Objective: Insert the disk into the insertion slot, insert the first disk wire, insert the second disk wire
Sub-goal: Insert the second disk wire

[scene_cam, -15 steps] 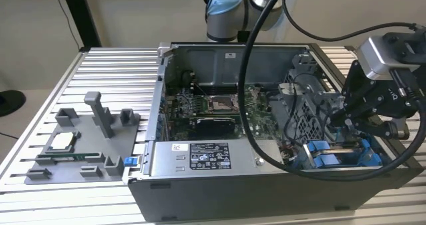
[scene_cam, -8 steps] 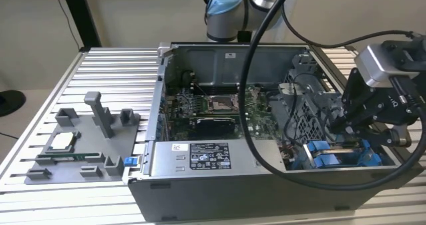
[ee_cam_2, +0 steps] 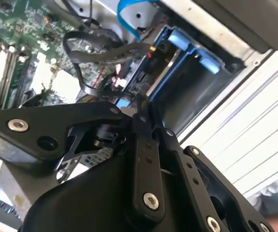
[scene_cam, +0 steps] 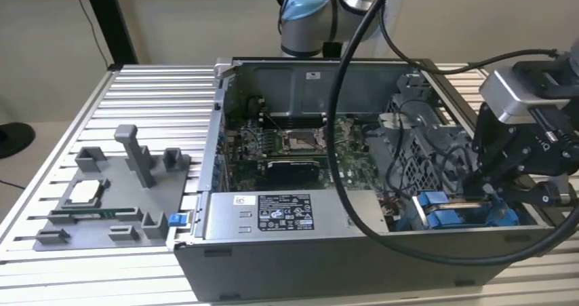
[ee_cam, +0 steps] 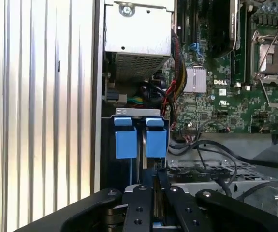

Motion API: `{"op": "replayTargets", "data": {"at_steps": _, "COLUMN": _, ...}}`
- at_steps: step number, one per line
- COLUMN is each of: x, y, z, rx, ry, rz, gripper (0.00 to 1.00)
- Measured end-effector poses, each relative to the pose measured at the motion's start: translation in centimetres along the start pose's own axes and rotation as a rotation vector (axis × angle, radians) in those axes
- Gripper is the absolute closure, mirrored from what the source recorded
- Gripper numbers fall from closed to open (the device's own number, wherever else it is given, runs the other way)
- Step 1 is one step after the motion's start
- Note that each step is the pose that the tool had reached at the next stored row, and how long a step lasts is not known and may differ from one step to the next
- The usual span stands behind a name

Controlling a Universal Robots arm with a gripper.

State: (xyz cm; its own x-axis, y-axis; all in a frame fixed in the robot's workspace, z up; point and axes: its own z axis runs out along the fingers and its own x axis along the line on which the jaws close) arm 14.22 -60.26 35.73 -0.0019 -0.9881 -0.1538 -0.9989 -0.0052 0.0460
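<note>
The disk sits in its blue carrier inside the insertion slot, at the case's front corner on the exterior view's right. Two blue carrier tabs show on edge in the first wrist view, and the blue frame lies in the grey bay in the second wrist view. My gripper hangs just over the disk's inner end. Its fingers stand close together on the end of a black disk wire that loops over from the board. A blue flat cable curves nearby.
The open case holds a motherboard, a labelled grey power-supply box and a perforated cage. A thick black cable drapes across the case to the arm. A grey fixture tray rests on the ribbed table.
</note>
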Motion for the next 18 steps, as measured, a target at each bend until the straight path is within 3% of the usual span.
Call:
{"op": "replayTargets", "data": {"at_steps": 1, "x": -0.03, "y": 0.05, "z": 0.01, "rx": 0.0187, "ry": 0.0002, "rz": -0.003, "gripper": 1.0}}
{"op": "replayTargets", "data": {"at_steps": 2, "x": -0.02, "y": 0.12, "z": 0.05, "rx": 0.0299, "ry": 0.0001, "rz": -0.005, "gripper": 1.0}}
{"op": "replayTargets", "data": {"at_steps": 4, "x": 0.0, "y": 0.29, "z": 0.15, "rx": 0.0379, "ry": -0.001, "rz": -0.004, "gripper": 1.0}}
{"op": "replayTargets", "data": {"at_steps": 8, "x": 0.0, "y": 0.53, "z": 0.19, "rx": 0.0404, "ry": -0.0022, "rz": 0.002, "gripper": 1.0}}
{"op": "replayTargets", "data": {"at_steps": 11, "x": -0.01, "y": 0.53, "z": 0.19, "rx": 0.0474, "ry": -0.0026, "rz": 0.001, "gripper": 1.0}}
{"op": "replayTargets", "data": {"at_steps": 18, "x": -0.01, "y": 0.54, "z": 0.2, "rx": 0.0479, "ry": -0.0027, "rz": 0.001, "gripper": 1.0}}
